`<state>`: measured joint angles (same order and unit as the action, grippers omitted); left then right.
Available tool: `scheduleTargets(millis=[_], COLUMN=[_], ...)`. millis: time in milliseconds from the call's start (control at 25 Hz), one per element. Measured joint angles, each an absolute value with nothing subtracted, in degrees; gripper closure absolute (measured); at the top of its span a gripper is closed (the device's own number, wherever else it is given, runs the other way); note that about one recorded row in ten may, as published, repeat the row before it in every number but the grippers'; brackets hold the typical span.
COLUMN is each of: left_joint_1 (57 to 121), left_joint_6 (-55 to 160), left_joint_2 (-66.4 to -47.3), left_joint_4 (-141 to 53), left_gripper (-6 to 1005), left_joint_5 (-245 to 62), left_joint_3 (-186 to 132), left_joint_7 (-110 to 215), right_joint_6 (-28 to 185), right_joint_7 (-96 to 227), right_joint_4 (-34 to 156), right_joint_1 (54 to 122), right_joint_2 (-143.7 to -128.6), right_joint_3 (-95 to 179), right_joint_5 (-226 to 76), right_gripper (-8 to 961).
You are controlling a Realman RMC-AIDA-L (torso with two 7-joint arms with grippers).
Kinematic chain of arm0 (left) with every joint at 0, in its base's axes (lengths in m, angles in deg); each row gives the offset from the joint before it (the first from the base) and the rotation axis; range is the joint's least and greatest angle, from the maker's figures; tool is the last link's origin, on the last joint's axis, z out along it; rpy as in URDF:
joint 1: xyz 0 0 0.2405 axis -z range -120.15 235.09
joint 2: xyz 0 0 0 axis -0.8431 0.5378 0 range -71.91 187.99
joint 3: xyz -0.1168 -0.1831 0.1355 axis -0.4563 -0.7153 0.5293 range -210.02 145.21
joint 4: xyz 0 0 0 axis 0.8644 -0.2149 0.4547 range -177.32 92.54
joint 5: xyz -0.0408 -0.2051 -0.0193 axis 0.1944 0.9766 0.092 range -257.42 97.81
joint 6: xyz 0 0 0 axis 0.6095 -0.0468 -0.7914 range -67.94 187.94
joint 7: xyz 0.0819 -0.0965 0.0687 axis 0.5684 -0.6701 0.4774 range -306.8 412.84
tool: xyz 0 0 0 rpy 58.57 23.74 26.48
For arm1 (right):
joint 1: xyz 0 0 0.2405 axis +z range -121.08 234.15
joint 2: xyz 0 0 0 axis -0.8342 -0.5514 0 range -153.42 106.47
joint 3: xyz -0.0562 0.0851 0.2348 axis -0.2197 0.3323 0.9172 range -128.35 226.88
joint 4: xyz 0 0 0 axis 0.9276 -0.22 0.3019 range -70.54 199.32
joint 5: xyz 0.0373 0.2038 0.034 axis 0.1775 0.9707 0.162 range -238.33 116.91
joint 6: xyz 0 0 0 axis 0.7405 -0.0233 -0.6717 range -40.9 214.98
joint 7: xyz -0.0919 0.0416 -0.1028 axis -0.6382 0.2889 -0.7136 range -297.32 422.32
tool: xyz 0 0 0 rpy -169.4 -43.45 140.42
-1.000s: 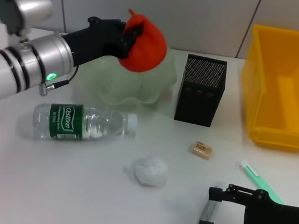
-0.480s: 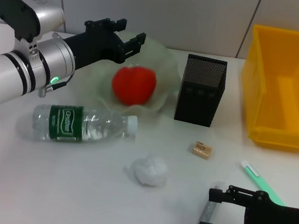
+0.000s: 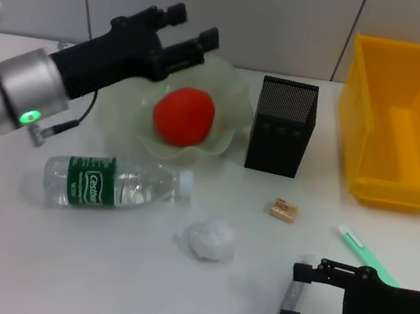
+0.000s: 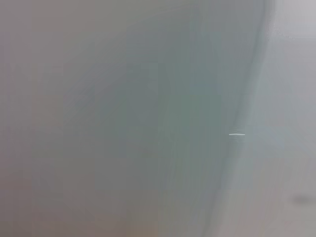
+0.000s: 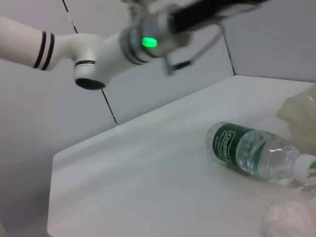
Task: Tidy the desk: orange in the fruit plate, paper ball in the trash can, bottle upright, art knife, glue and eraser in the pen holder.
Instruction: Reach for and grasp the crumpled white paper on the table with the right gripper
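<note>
**Orange in the plate, left gripper empty above it**

The orange (image 3: pixel 184 116) sits in the plate (image 3: pixel 235 105), upper centre of the head view. The left gripper (image 3: pixel 184 30) hangs above and behind it, jaws spread wide, holding nothing. The right gripper (image 3: pixel 301 299) rests at lower right, jaws apart, with a grey bar-shaped thing (image 3: pixel 286 312) lying just at its fingertips.

On the white table (image 3: pixel 95 267) the bottle (image 3: pixel 113 183) lies on its side at left, the paper ball (image 3: pixel 208 238) below centre, the eraser (image 3: pixel 283 210) beside the holder (image 3: pixel 281 126), the bin (image 3: pixel 405 121) at upper right. A grey wall stands behind.

The right wrist view shows the bottle (image 5: pixel 254 155) and left arm (image 5: pixel 98 42); the left wrist view is a featureless blur.
</note>
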<state>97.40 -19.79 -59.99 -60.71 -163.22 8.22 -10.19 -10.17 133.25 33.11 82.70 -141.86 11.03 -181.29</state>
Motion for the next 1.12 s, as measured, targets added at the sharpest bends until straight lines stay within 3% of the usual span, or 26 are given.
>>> scheduleTargets(millis=[200,240,280,320,440,880,1080,1120], left_joint_1=[94.8,90.8,90.8,86.8,86.1,83.2,82.6,82.5], left_joint_6=[-24.6,-30.3,-30.3,-36.6,-39.3,-36.9,-36.8,-36.7], left_joint_2=[-59.76,-59.02,-59.02,-56.45,-54.46,-55.24,-55.45,-55.64], left_joint_4=[-64.8,-70.4,-70.4,-72.9,-70.4,-69.0,-69.0,-69.0], left_gripper=[225,217,220,222,221,219,220,220], left_joint_5=[-164.0,-165.4,-165.4,-168.8,-176.7,-182.3,-182.2,-182.2], left_joint_3=[11.4,16.9,16.9,24.1,25.3,24.9,24.8,24.8], left_joint_7=[-15.6,-22.0,-22.0,-26.5,-24.9,-17.6,-16.6,-16.2], right_joint_6=[-10.4,-10.4,-10.4,-10.5,-10.5,-12.6,-14.4,-14.4], right_joint_7=[133.5,133.5,133.5,133.5,133.8,145.1,159.0,164.5], right_joint_4=[33.1,33.1,33.1,33.1,33.1,24.6,18.8,17.5], right_joint_1=[82.7,82.7,82.7,82.7,82.8,85.1,92.1,96.1], right_joint_2=[-141.86,-141.86,-141.86,-141.86,-141.86,-141.92,-139.2,-138.3], right_joint_3=[11.4,11.4,11.5,11.4,11.2,11.2,4.8,1.1], right_joint_5=[-181.2,-181.2,-181.1,-181.0,-181.0,-176.7,-181.4,-185.6], right_gripper=[143,143,143,143,143,143,143,143])
